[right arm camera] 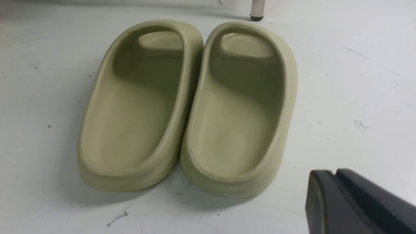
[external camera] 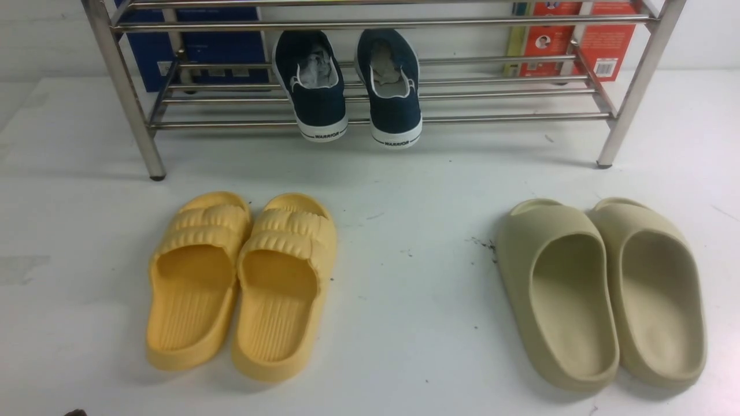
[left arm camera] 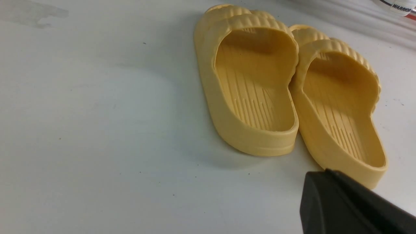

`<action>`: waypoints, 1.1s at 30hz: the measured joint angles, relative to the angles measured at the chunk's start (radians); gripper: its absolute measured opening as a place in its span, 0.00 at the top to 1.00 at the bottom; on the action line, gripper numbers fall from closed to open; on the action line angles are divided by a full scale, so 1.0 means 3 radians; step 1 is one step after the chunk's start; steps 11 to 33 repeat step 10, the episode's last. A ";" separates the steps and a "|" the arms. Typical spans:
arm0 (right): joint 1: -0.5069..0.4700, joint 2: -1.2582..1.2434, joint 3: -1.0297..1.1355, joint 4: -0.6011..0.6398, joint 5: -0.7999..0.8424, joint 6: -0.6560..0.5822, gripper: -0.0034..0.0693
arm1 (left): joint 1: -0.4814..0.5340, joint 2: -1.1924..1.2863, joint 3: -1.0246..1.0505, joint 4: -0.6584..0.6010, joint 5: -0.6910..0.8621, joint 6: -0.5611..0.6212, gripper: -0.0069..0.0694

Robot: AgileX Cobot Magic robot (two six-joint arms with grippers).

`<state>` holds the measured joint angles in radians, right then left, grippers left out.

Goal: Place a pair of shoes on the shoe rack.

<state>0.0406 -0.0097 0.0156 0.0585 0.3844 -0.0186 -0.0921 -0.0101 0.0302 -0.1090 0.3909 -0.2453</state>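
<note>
White table (external camera: 404,277) carries everything, with the stainless-steel shoe rack (external camera: 124,92) standing along its far edge. On the rack's lowest tier, a little left of the middle, the two navy canvas sneakers (external camera: 312,86) sit side by side, heels overhanging the front tube toward the near edge. Judging by that overhang, they could slip off forward if the rack is jolted or a heel is brushed. Toward the near-left corner lie the yellow ribbed slides (external camera: 243,283); toward the near-right, the beige foam slides (external camera: 601,289). Each wrist view shows only one dark tip, of the left hand (left arm camera: 341,201) near the yellow pair and of the right hand (right arm camera: 344,201) near the beige pair, both held low and clear of the slides; both grippers are shut.
</note>
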 joint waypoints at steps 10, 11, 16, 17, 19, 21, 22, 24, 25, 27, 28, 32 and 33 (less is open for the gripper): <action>0.0000 0.0000 0.0000 0.0000 0.0000 0.0000 0.83 | 0.0000 0.0000 0.0000 0.0000 0.0000 0.0000 0.93; 0.0000 0.0000 0.0000 0.0000 0.0000 0.0000 0.83 | 0.0000 0.0000 0.0000 0.0000 0.0000 0.0000 0.93; 0.0000 0.0000 0.0000 0.0000 0.0000 0.0000 0.83 | 0.0000 0.0000 0.0000 0.0000 0.0000 0.0000 0.93; 0.0000 0.0000 0.0000 0.0000 0.0000 0.0000 0.83 | 0.0000 0.0000 0.0000 0.0000 0.0000 0.0000 0.93; 0.0000 0.0000 0.0000 0.0000 0.0000 0.0000 0.83 | 0.0000 0.0000 0.0000 0.0000 0.0000 0.0000 0.93; 0.0000 0.0000 0.0000 0.0000 0.0000 0.0000 0.83 | 0.0000 0.0000 0.0000 0.0000 0.0000 0.0000 0.93; 0.0000 0.0000 0.0000 0.0000 0.0000 0.0000 0.83 | 0.0000 0.0000 0.0000 0.0000 0.0000 0.0000 0.93; 0.0000 0.0000 0.0000 0.0000 0.0000 0.0000 0.83 | 0.0000 0.0000 0.0000 0.0000 0.0000 0.0000 0.93; 0.0000 0.0000 0.0000 0.0000 0.0000 0.0000 0.83 | 0.0000 0.0000 0.0000 0.0000 0.0000 0.0000 0.93; 0.0000 0.0000 0.0000 0.0000 0.0000 0.0000 0.83 | 0.0000 0.0000 0.0000 0.0000 0.0000 0.0000 0.93; 0.0000 0.0000 0.0000 0.0000 0.0000 0.0000 0.83 | 0.0000 0.0000 0.0000 0.0000 0.0000 0.0000 0.93; 0.0000 0.0000 0.0000 0.0000 0.0000 0.0000 0.83 | 0.0000 0.0000 0.0000 0.0000 0.0000 0.0000 0.93; 0.0000 0.0000 0.0000 0.0000 0.0000 0.0000 0.83 | 0.0000 0.0000 0.0000 0.0000 0.0000 0.0000 0.93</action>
